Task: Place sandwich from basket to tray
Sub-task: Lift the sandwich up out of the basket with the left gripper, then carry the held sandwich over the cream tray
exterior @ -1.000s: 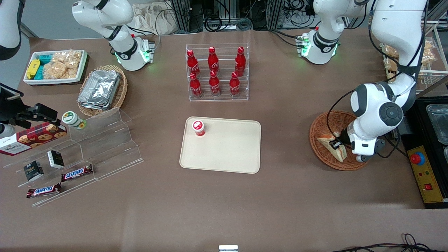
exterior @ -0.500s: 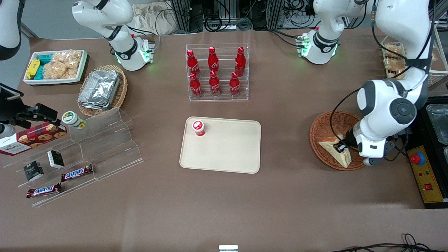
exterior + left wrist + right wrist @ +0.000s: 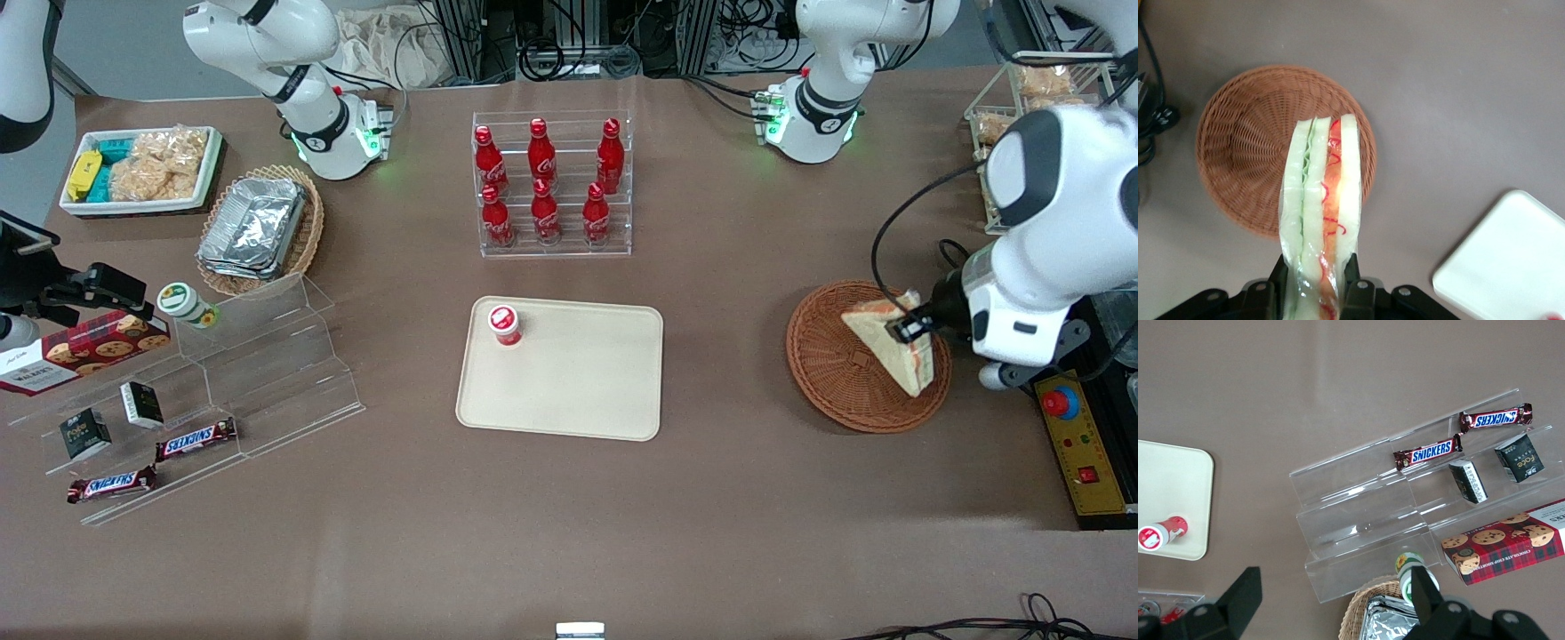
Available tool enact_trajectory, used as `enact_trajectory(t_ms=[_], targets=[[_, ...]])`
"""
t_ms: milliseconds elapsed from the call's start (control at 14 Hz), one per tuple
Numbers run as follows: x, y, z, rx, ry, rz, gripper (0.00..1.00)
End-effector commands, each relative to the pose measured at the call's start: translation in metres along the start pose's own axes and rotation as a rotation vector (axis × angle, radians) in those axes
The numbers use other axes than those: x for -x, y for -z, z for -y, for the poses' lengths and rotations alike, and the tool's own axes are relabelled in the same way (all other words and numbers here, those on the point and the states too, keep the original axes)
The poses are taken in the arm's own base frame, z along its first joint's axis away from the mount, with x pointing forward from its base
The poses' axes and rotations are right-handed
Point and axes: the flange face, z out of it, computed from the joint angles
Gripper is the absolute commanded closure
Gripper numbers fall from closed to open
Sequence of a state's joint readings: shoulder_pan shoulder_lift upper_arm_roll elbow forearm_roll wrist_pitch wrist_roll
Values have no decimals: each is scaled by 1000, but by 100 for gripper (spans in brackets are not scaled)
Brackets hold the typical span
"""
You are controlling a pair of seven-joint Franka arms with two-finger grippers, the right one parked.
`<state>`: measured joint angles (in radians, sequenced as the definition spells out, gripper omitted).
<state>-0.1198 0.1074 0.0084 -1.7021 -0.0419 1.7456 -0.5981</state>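
Since prev frame, gripper [image 3: 909, 329] has risen w/ sandwich [image 3: 892, 348] clamped between its fingers, now hanging clear above basket [image 3: 827, 373]. Tray [image 3: 578, 391] lies well apart, sideways toward parked arm's end; a red-capped bottle [image 3: 504, 324] sits on one corner, rest bare.

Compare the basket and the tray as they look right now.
The basket is round, reddish-brown woven wicker; the tray is rectangular, smooth cream plastic. The basket is bowl-shaped; the tray is flat with a low rim. The basket lies empty, with the gripper holding the sandwich above it; the tray carries a small red-capped bottle. Both rest on the brown table.
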Motion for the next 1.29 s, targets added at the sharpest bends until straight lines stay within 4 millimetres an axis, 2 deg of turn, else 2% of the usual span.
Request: enact_trajectory(t_ms=[0, 143, 286, 429, 571, 786, 929, 1000, 1143, 1214], targets=[[31, 59, -27, -17, -80, 11, 63], [60, 87, -49, -20, -136, 15, 63], [95, 97, -78, -20, -207, 17, 63], [138, 97, -113, -33, -229, 0, 63], [182, 89, -150, -60, -264, -32, 63], [202, 43, -198, -43, -305, 2, 63], [202, 7, -224, -25, -317, 26, 63], [201, -15, -237, -33, -323, 19, 63], [211, -71, -273, -38, -327, 1, 63], [206, -98, -284, -38, -321, -4, 63]])
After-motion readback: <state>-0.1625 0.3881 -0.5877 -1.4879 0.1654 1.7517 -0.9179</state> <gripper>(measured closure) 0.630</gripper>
